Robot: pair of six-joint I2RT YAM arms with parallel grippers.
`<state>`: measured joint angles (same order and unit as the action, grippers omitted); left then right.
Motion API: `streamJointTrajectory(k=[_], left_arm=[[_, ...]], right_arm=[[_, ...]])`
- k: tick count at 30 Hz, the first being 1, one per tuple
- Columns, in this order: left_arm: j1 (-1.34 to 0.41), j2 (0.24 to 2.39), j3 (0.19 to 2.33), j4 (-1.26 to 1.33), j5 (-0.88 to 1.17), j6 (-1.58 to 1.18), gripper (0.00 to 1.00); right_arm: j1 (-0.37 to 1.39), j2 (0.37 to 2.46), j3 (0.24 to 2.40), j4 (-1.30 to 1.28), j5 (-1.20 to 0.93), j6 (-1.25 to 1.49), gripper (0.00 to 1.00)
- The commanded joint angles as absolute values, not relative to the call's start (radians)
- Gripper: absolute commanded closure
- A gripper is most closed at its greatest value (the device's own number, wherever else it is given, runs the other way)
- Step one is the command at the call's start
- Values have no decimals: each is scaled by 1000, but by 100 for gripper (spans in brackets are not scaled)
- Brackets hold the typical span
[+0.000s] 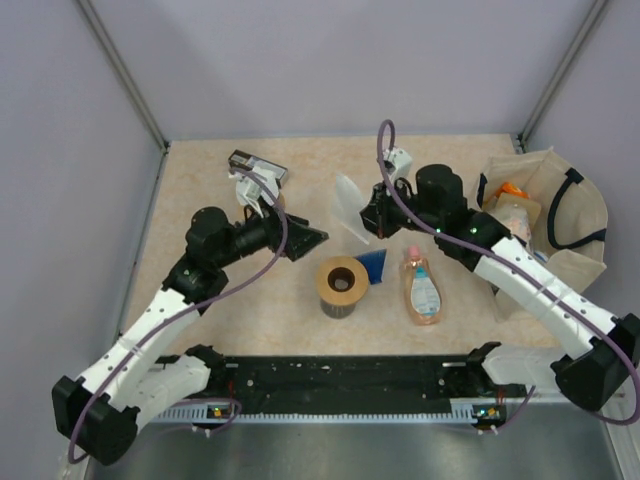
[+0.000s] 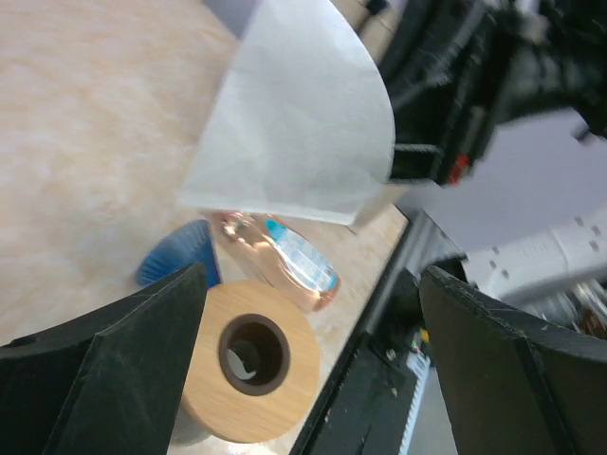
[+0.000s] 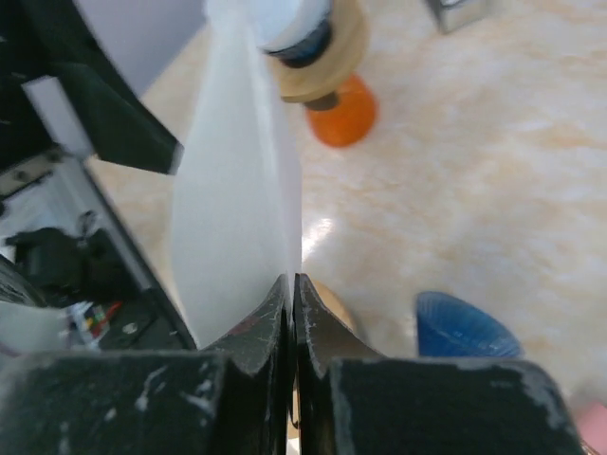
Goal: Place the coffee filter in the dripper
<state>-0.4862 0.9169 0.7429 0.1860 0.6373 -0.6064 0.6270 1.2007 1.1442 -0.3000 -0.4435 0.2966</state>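
Left gripper (image 1: 305,238): jaws wide apart, empty, pointing toward the filter.

Coffee filter (image 1: 345,205): in the air, behind and above the dripper (image 1: 341,283), not touching it. It is folded flat and stays stiff.

Right gripper (image 3: 291,284): jaws pressed together on the filter's lower edge.

Risks (judgement):
- Flat paper may catch on the wooden rim and crumple instead of opening into a cone.
- A thin pinch could slip.
- The arms are close and could collide.
- The bottle (image 1: 422,290) lies just right of the dripper and could be knocked.

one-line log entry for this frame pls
right gripper: shut on coffee filter, held off table | left gripper: open, beside dripper | dripper: no filter in it yet
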Motion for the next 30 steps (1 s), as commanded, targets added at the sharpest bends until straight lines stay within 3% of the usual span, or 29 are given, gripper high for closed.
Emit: streamJointTrajectory(k=[1,4,10,30], left_arm=[[-488,893,900,-124,209,-560,1],[-488,917,972,-141,228,-554,1],[-514,1032,1060,-31,336,-635,1],[-626,1321,1232,15,327,-643,3]], right_arm=[[748,1224,1281,-472,168,163,100],[794,1275,1328,-537,342,141,100],[839,1292,1338,-515,406,104,100],[851,1286,1307,-459,285,81,100]])
